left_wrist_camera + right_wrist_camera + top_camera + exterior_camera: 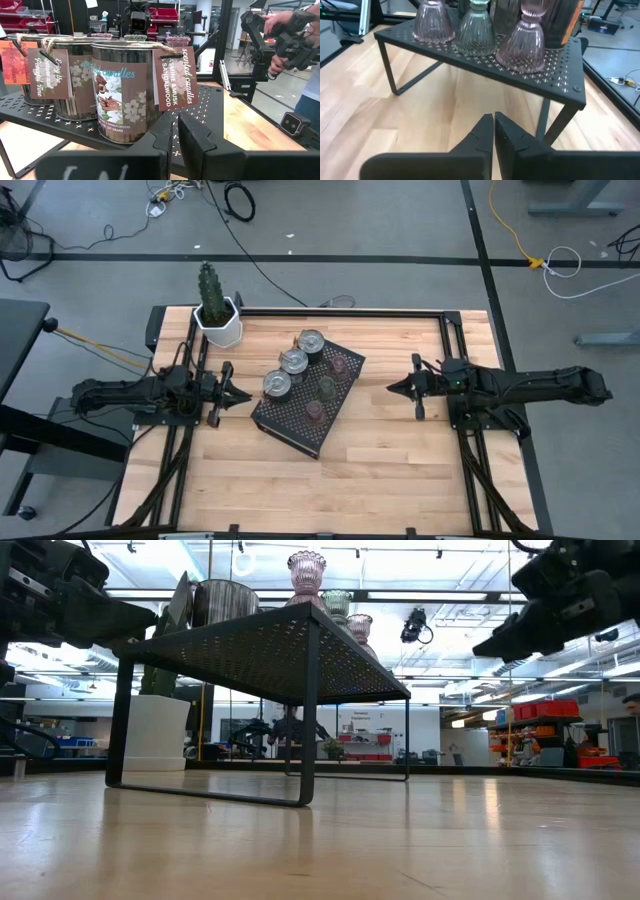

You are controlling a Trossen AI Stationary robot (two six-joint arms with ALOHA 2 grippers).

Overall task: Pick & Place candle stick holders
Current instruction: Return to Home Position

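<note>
On the black shelf (290, 430) at mid table (400, 470) stand three glass candle stick holders (293, 362) and three scented candle tins; left gripper (243, 394) and right gripper (393, 387) hover either side, both closed on nothing.

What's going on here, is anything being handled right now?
Nothing is being held. Six things stand on the black shelf: three silver tins in one row, three glass holders beside them. The left gripper and right gripper hang shut and empty on either side of the shelf, clear of it.
</note>
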